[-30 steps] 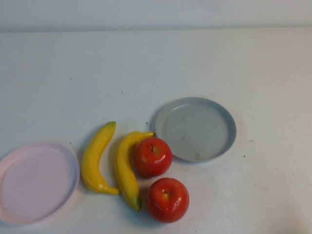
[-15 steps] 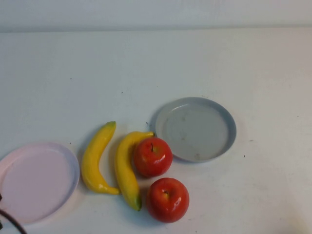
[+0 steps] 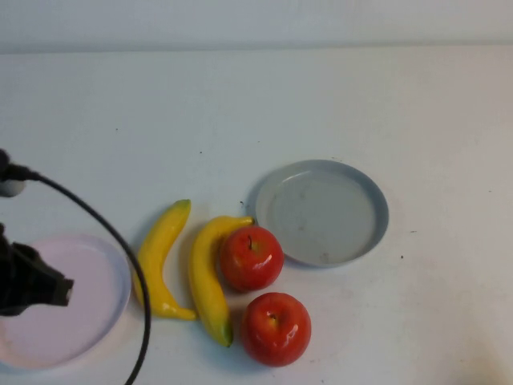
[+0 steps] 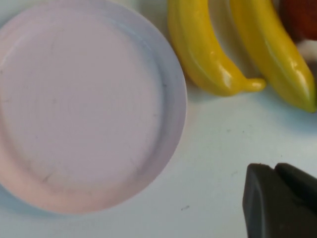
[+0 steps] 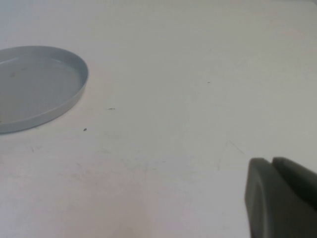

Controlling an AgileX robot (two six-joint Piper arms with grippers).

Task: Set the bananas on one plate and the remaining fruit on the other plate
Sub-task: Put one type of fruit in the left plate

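Two yellow bananas, we record in the high view, lie side by side on the white counter [image 3: 256, 104]: the left banana [image 3: 157, 261] just beside the rim of the pale pink plate [image 3: 88, 321], the right banana [image 3: 207, 277] touching the upper red apple [image 3: 252, 257]. The lower red apple [image 3: 275, 328] sits near the right banana's lower tip. The grey-blue plate [image 3: 276, 196] lies bare to the right, its rim just beside the upper apple. The left hand [image 3: 36, 287] hangs over the pink plate with a black cable [image 3: 120, 249] arching past it; its fingers are shut on nothing. The right hand does not appear here.

In the left wrist view, we note the pink plate [image 4: 168, 99] holding nothing, both bananas [image 4: 203, 49] [image 4: 270, 47] beyond its rim, and one dark fingertip [image 4: 277, 203] at the frame corner.

In the right wrist view, the right hand's dark fingertip [image 5: 280, 198] hangs above bare counter, well apart from the grey-blue plate [image 5: 69, 99]; its fingers are shut on nothing.
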